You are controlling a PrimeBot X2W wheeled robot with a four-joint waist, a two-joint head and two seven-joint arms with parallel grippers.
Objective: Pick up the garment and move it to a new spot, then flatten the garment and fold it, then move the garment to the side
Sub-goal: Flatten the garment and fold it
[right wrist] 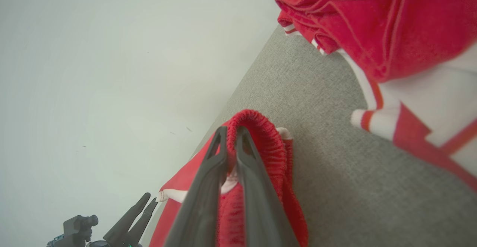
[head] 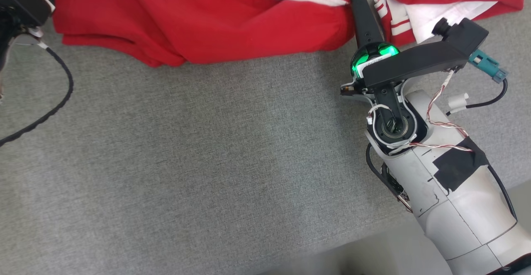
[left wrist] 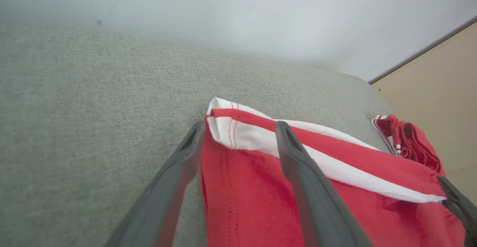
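Red garment with white stripes (head: 199, 18): flattening step, judged. Right gripper (right wrist: 231, 133) nipped on ribbed hem (right wrist: 261, 127); left gripper (left wrist: 240, 127) spread astride corner. Next: open right, let go.

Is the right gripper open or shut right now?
Shut: the right gripper pinches the ribbed waistband of the red garment, fingertips nearly touching.
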